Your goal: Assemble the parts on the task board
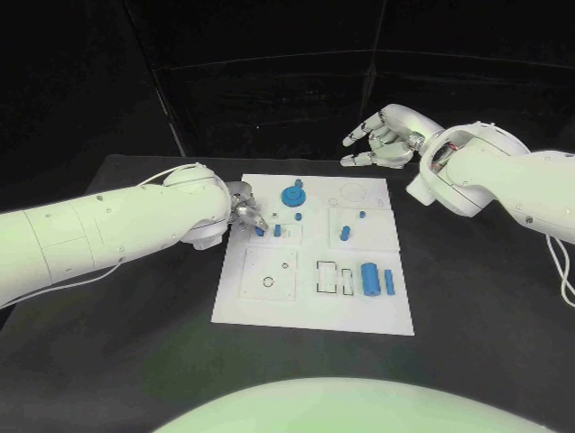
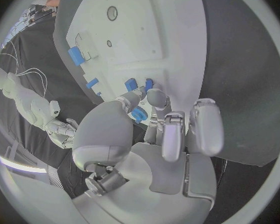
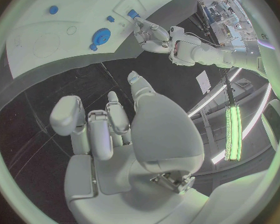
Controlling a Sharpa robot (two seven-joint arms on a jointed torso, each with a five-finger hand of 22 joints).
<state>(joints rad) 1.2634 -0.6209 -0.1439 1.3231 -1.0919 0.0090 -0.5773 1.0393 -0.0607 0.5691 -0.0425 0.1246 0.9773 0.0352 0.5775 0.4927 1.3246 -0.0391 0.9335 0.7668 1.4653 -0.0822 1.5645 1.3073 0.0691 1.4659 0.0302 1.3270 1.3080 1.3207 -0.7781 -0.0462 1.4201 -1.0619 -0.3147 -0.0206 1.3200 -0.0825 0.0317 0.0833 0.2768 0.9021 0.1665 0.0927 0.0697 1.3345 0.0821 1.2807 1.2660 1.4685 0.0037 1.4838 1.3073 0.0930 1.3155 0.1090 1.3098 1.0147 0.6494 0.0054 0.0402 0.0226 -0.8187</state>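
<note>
The board [image 1: 316, 311] lies in the middle of the black table [image 1: 131, 361], a white plate marked off into outlined squares; blue parts sit in several of them. A gear [image 1: 293, 195] stands in the far middle square, with a small peg [image 1: 295, 216] just in front of it; two short pegs [image 1: 269, 231] stand close together at the left edge of that area; a small peg [image 1: 361, 215] and a slanted piece [image 1: 345, 234] lie in the far right square; a block [image 1: 369, 278] and a thin bar [image 1: 390, 281] lie side by side in the near right square, next to an outlined slot with nothing in it.

The left hand [image 1: 245, 210] is down at the board's left edge, fingertips [image 2: 155, 97] right at the two short pegs; whether it grips one cannot be told.

The right hand [image 1: 375, 142] hovers above the table beyond the board's far right corner, well apart from the parts; fingers apart and loosely bent, holding nothing.
</note>
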